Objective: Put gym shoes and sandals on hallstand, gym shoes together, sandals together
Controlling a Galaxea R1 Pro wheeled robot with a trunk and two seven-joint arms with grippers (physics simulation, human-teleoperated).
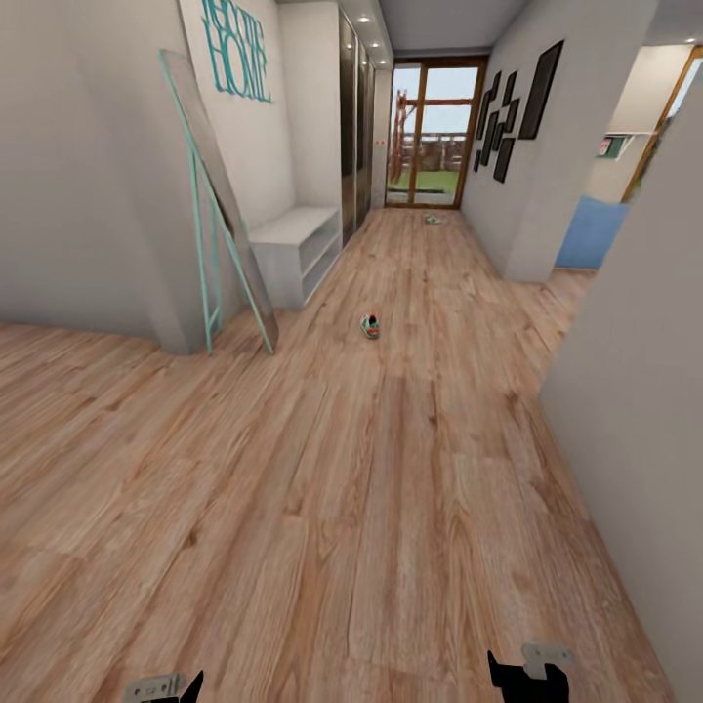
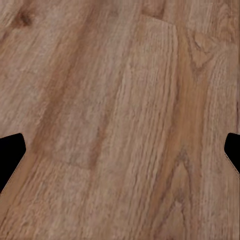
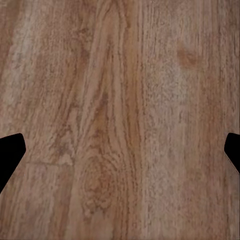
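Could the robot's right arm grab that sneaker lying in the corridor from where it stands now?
Probably not. The sneaker lies far down the floor, while the right gripper hangs close to the robot. Nothing blocks the way; it must roll closer.

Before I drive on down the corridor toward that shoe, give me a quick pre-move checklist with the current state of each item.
1. Target in sight: ok. A gym shoe lies on the corridor floor ahead.
2. Second shoe located: cannot tell. A small object lies near the glass door, too small to identify.
3. Sandals located: not ok, none identified yet.
4. Hallstand located: ok. The hallstand stands against the left wall, beyond the leaning mirror.
5. Hands free: ok. The left gripper and right gripper have jaws spread, with only floor between them.
6. Path to shoe: ok, bare planks in between.
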